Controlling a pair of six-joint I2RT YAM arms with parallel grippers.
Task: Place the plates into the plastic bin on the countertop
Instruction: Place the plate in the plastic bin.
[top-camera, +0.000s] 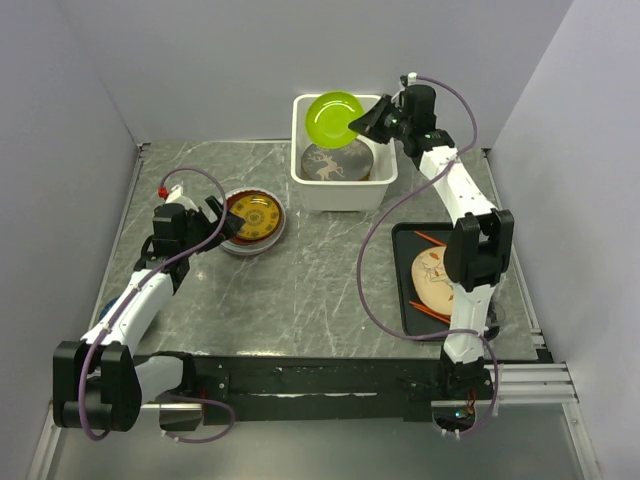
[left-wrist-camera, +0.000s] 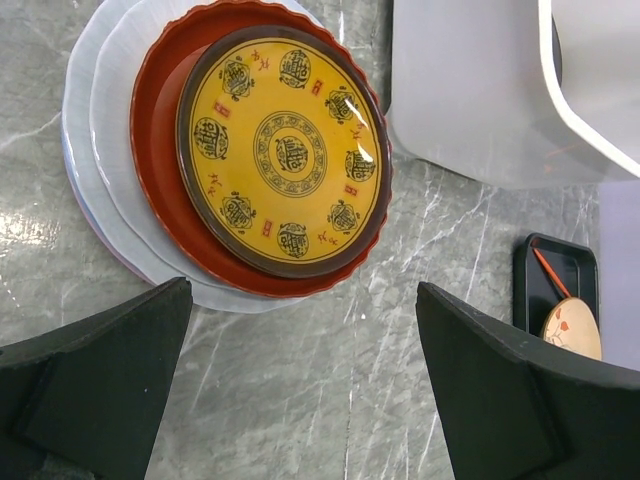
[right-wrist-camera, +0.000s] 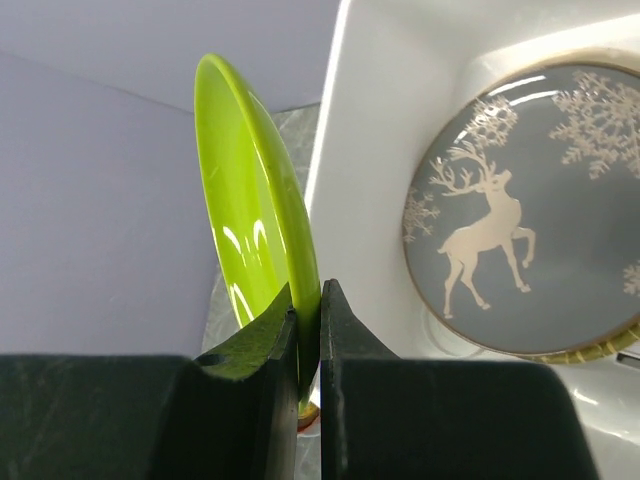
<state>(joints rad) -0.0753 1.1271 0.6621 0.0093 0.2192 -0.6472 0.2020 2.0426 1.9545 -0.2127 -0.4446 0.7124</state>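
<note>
While the nearest ground is the place to start, the black tray (top-camera: 403, 300) is lying on the grey worktop (top-camera: 320, 280) by the right arm's base. It is carrying a cream plate (top-camera: 432, 278) that is not yet binned. Further out on the left, the left tool (left-wrist-camera: 302, 295) is hovering over the worktop with its jaws standing fully apart and gripping nothing, just short of a nested stack. A yellow patterned plate (left-wrist-camera: 285, 165) is sitting on a red-brown plate (left-wrist-camera: 160, 150), with white plates (left-wrist-camera: 110, 120) underneath. Farthest off, the plastic bin (top-camera: 345, 195) is already holding a grey deer plate (right-wrist-camera: 510, 220) lying flat on its bottom. The right tool (right-wrist-camera: 308, 300) is pinching the lime green plate (right-wrist-camera: 255, 200) by its rim, jaws nearly closed on the thin edge. The plate is standing on edge above the bin's far end and touching nothing else that I can see. These look like stiff, glazed, slick, breakable pieces. A narrow rim pinch is probably letting the plate pivot or slide, so it is calling for a slow tilt down onto the deer plate rather than a drop. On the stack, the raised outer rim of the top plate is looking like the only hold, since nesting is leaving little gap beneath.
</note>
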